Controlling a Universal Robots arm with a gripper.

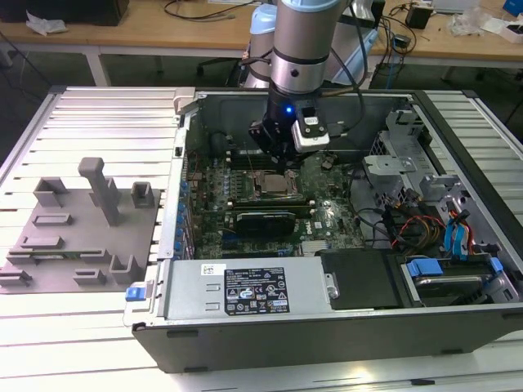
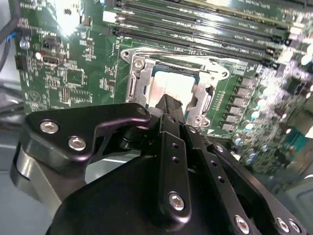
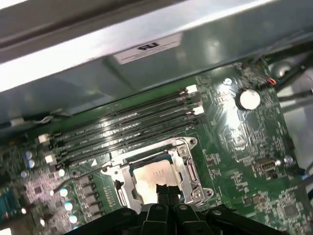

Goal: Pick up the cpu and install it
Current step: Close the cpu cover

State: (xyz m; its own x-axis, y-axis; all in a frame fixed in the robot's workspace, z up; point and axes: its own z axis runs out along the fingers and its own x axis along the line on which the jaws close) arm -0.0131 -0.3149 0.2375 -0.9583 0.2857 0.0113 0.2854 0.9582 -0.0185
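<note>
Your cpu [image 3: 150, 177] lies flat inside its socket frame [image 3: 187, 164] on the green motherboard [image 1: 331, 214]. You can see its pale silver top in both wrist views [image 2: 165, 84], with the metal frame [image 2: 139, 78] all around it. In the exterior view the cpu [image 1: 273, 184] is near the middle of the open computer case [image 1: 270, 347].

Your pincer [image 3: 163, 189] hangs right over the cpu. Its two dark tips are together, side by side, and they are not clamped on anything. In the second wrist view the pincer [image 2: 169, 104] sits at the near edge of the cpu's top. You cannot tell if the tips touch the cpu or hang just above it. In the exterior view the pincer [image 1: 282, 166] points down from the arm, and a small blue light [image 1: 288, 109] shines on the wrist.

Just beside the socket, on its far side, run the long black memory slots [image 3: 128, 131]. A round silver coin battery [image 3: 249, 98] sits on the motherboard, well apart from the socket.

At the near wall of the case lies the grey power supply [image 1: 192, 294] with a white and black label on top. On the exterior view's right are red and orange wires [image 1: 409, 225] and a drive bay with blue tabs [image 1: 425, 266].

The case rests on a bench [image 1: 106, 110] with long metal slats. On the exterior view's left, a grey holder tray [image 1: 78, 245] with upright blocks lies on the bench, beside the case.
</note>
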